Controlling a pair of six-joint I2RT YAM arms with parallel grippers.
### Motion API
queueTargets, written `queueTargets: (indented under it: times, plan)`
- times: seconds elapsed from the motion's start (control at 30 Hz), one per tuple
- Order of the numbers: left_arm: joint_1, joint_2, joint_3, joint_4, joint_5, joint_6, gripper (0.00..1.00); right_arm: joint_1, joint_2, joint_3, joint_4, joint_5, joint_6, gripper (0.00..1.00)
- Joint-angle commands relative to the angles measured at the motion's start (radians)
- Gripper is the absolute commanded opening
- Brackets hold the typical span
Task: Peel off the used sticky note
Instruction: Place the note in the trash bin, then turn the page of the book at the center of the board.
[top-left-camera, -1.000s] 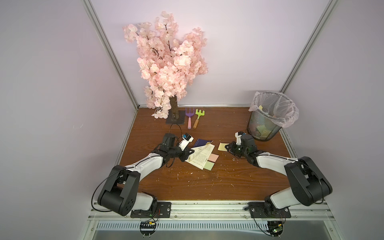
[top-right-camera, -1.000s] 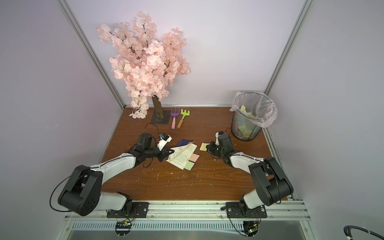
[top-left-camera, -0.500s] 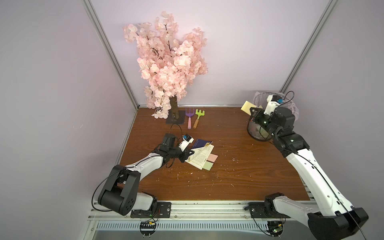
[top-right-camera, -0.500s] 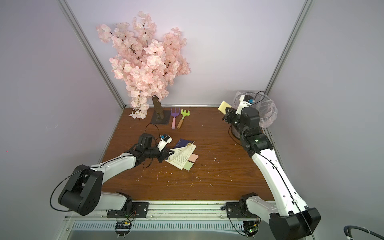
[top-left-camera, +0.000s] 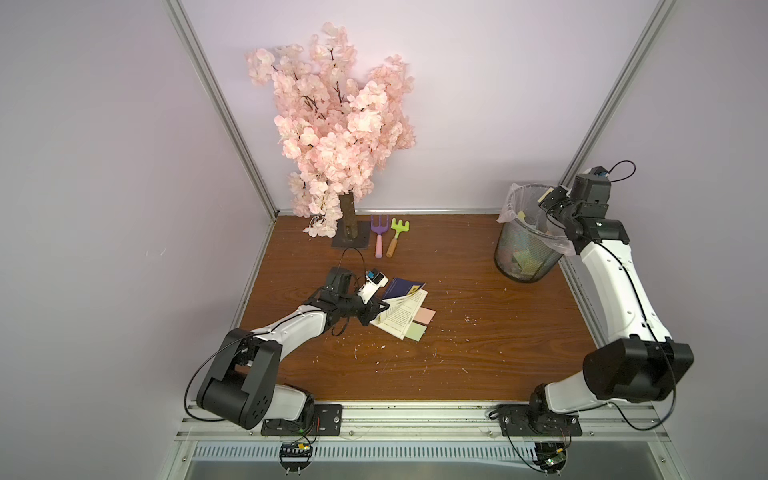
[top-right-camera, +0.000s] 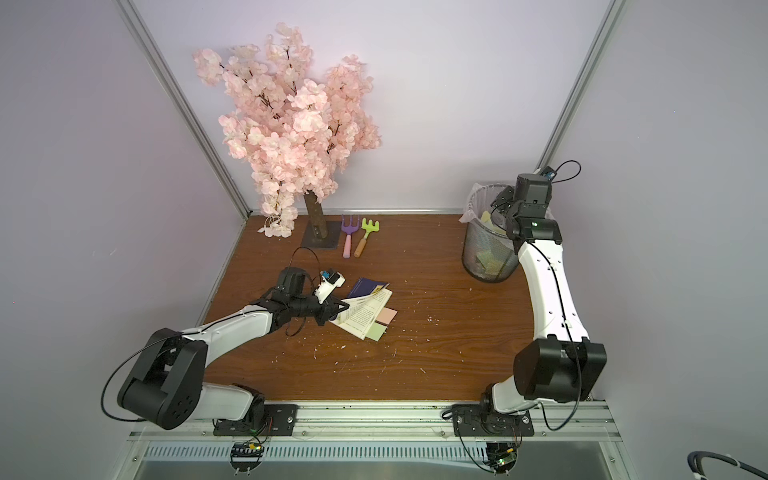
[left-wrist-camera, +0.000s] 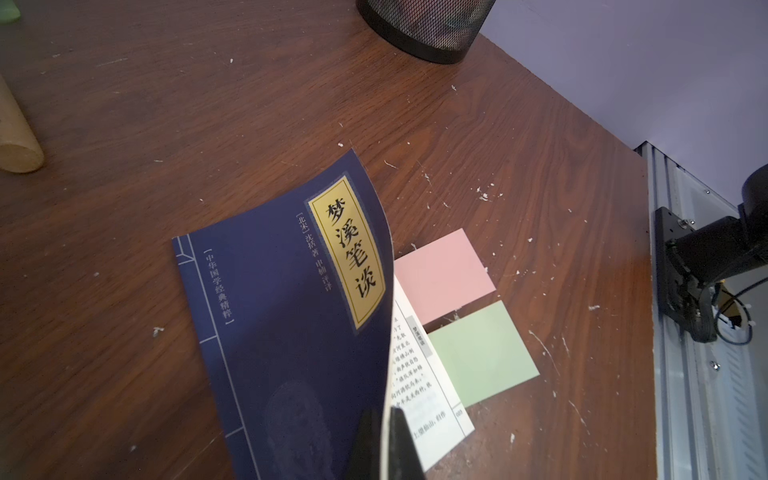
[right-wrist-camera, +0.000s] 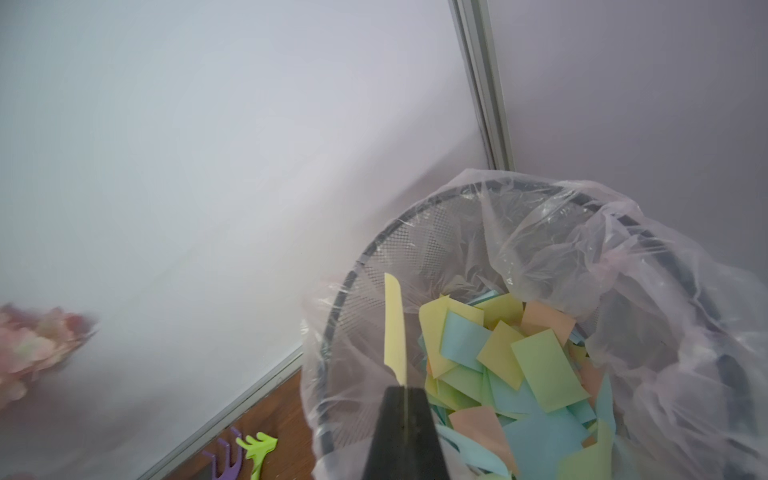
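1. Left gripper (left-wrist-camera: 384, 415): jaws closed on the raised cover (left-wrist-camera: 291, 291) of the book (top-left-camera: 402, 312), low over the table (top-left-camera: 457, 353). I cannot tell whether pages are pinched with it.
   - Risk: if the cover slips out, it drops over the notes below; a harder pull could crease it.
   - View: only the left wrist view shows the pinch. In both top views the fingertips merge with the pages.
2. Pink note (left-wrist-camera: 442, 274) and green note (left-wrist-camera: 482, 349): both lie flat, just beside each other, projecting from under the open page.
   - I judge these are next in line for peeling.
   - View: the left wrist view shows the narrow gap between them. The right wrist view shows neither.
3. Bin (top-left-camera: 519, 253): bag-lined, near the far right corner, well apart from the book.
   - View: the right wrist view looks into its mouth at a heap of discarded notes. The top views show some of them through the mouth and the mesh.
4. Right gripper (right-wrist-camera: 405, 392): jaws closed on the yellow note (right-wrist-camera: 394, 328), held edge-on above the bin mouth, close to the rim (right-wrist-camera: 361, 257).
   - I judge this note peeled and due for release.
   - Risk: the adhesive strip may cling to a finger after opening. So near the rim, the note may flutter outside or catch on the bag (right-wrist-camera: 623, 266).
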Motion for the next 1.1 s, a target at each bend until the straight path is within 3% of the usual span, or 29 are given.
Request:
queueTargets:
  times: [0.0, 0.1, 0.17, 0.33, 0.5, 0.6, 0.73, 0.93, 1.07]
  plan:
    - [0.013, 0.007, 0.022, -0.032, 0.021, 0.013, 0.01, -0.005, 0.024, 0.054, -0.052, 0.034, -0.046, 0.2]
    - [0.014, 0.009, 0.023, -0.032, 0.023, 0.016, 0.01, -0.006, 0.048, 0.087, -0.061, 0.043, -0.063, 0.4]
    - [0.013, 0.009, 0.021, -0.035, 0.026, 0.016, 0.01, -0.008, 0.061, 0.128, -0.08, 0.041, -0.074, 0.48]
    - [0.013, 0.008, 0.022, -0.037, 0.03, 0.019, 0.01, -0.006, 0.089, 0.254, -0.141, 0.005, -0.1, 0.58]
    - [0.013, 0.012, 0.022, -0.04, 0.034, 0.021, 0.01, 0.003, 0.099, 0.35, -0.204, -0.101, -0.111, 0.58]
    - [0.014, 0.018, 0.026, -0.044, 0.036, 0.021, 0.01, 0.063, 0.073, 0.338, -0.212, -0.159, -0.11, 0.58]
    - [0.012, 0.029, 0.033, -0.048, 0.037, 0.021, 0.01, 0.281, -0.043, 0.069, -0.042, -0.16, -0.067, 0.59]
    - [0.007, 0.034, 0.037, -0.061, 0.035, 0.028, 0.01, 0.543, -0.26, -0.587, 0.504, -0.294, 0.238, 0.61]
    - [0.006, 0.037, 0.04, -0.066, 0.039, 0.029, 0.01, 0.733, -0.261, -0.794, 0.701, -0.256, 0.325, 0.63]
